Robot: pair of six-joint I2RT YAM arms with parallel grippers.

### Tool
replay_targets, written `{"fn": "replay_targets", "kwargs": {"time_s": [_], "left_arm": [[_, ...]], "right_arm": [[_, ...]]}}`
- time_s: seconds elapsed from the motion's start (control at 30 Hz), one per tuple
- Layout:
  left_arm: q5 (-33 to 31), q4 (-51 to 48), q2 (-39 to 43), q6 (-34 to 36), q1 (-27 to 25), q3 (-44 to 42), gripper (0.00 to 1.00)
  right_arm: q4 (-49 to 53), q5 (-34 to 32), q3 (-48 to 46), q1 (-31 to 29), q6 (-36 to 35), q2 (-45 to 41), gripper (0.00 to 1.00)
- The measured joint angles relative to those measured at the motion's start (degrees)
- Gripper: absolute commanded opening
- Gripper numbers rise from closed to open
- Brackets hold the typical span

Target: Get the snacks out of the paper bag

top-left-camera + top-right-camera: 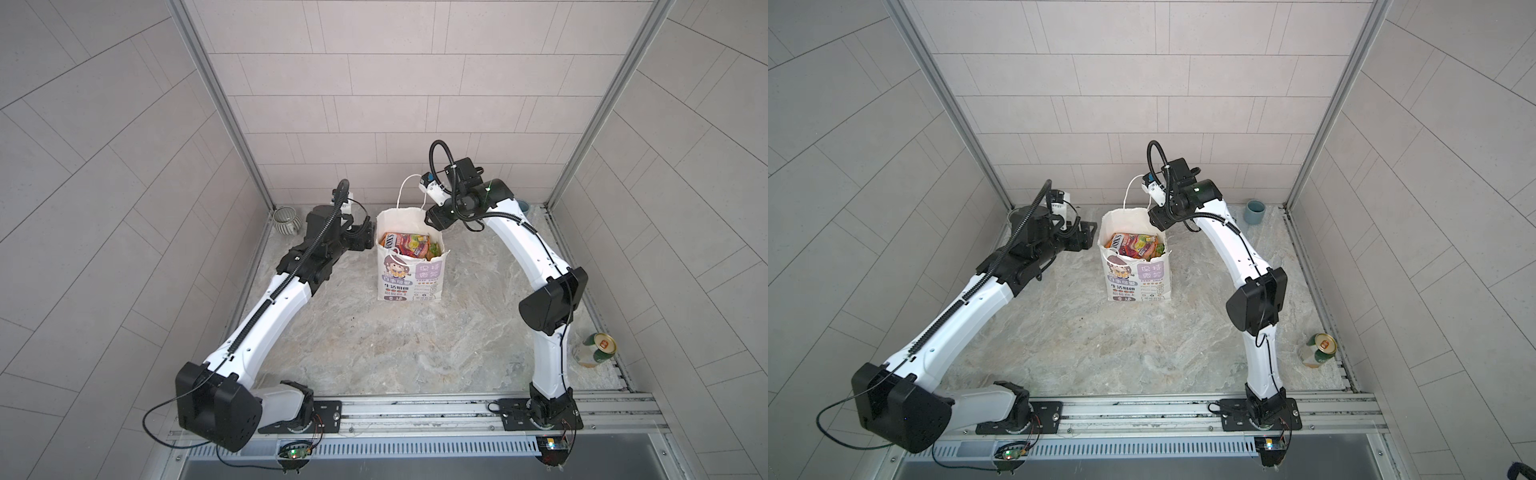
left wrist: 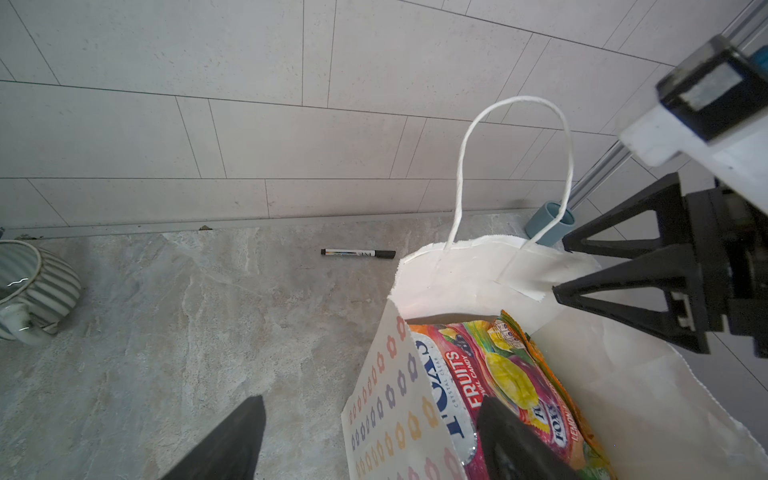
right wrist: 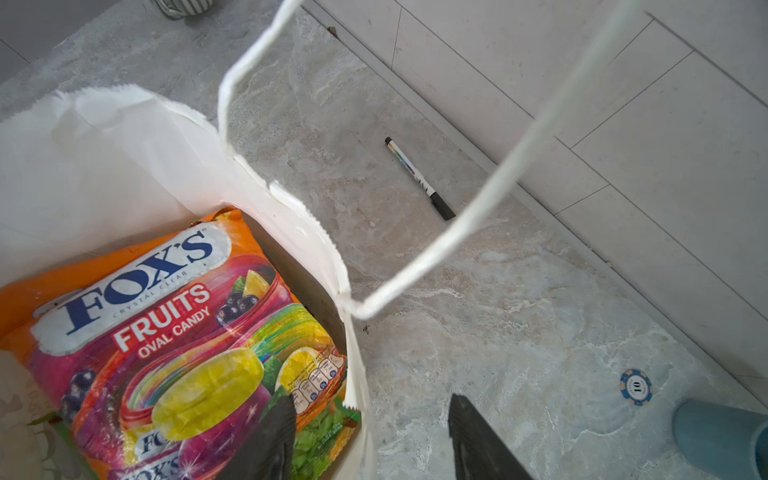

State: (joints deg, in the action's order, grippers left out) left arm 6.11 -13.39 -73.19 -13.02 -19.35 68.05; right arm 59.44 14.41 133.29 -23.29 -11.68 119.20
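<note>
The paper bag (image 1: 409, 278) stands upright toward the back of the marbled surface (image 1: 374, 345), its mouth wide open and its cartoon-girl face turned to the front, with one cord handle (image 2: 459, 178) arching up from the far rim. The snacks lie inside it, near the top: an orange-and-magenta packet (image 3: 166, 324) of fruit candy lies flat on top of the pile, and the edge of a green packet (image 3: 316, 444) peeks out from under it; what lies deeper cannot be seen. The left claw (image 2: 372, 399) sits at the bag's flower-printed side wall with its jaws apart, one finger outside over the bare surface and the other inside above the orange-and-magenta packet, so the wall runs between them and nothing is gripped. The right claw (image 3: 372, 398) comes down at the far right corner of the rim, also with its jaws apart, one finger inside over the packets and one outside, the paper wall between them and not pinched. In both top views the two claws flank the bag's mouth from opposite sides. Behind the bag a marker pen (image 2: 357, 252) lies flat near the back wall. A ribbed bowl (image 1: 284, 222) sits in the back left corner, a blue-grey cup (image 1: 1253, 212) in the back right, with a poker chip (image 3: 636, 387) just beside it, and a can (image 1: 596, 349) stands upright at the right edge, well apart from the bag
</note>
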Motion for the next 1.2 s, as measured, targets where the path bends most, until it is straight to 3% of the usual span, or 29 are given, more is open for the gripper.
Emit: {"fn": "replay_targets", "kwargs": {"time_s": [0.13, 0.2, 0.4, 0.57, 0.87, 1.2], "left_arm": [[-0.3, -0.4, 0.1, 0.3, 0.0, -1.1, 0.85], [-0.5, -0.4, 0.3, 0.4, 0.0, -1.2, 0.85], [-2.2, -0.3, 1.9, 0.9, 0.0, -1.9, 0.85], [-3.2, 0.8, 2.6, 0.9, 0.0, -2.2, 0.85], [-3.8, 1.2, 1.3, 0.9, 0.0, -1.9, 0.83], [-4.1, 1.5, -0.6, 1.0, 0.0, -0.5, 0.82]], "right_arm": [[4.0, 1.4, 6.7, 0.0, -2.8, 4.2, 0.34], [5.4, 2.2, 8.0, 0.0, -4.1, 5.0, 0.16], [7.5, 2.7, 8.9, 0.0, -7.1, 5.8, 0.00], [7.3, 2.7, 8.9, 0.4, -6.7, 6.0, 0.00], [7.2, 2.3, 15.0, 3.9, 0.6, 10.5, 0.00], [2.1, -2.6, 17.2, 5.9, 3.3, 10.7, 0.00]]}}
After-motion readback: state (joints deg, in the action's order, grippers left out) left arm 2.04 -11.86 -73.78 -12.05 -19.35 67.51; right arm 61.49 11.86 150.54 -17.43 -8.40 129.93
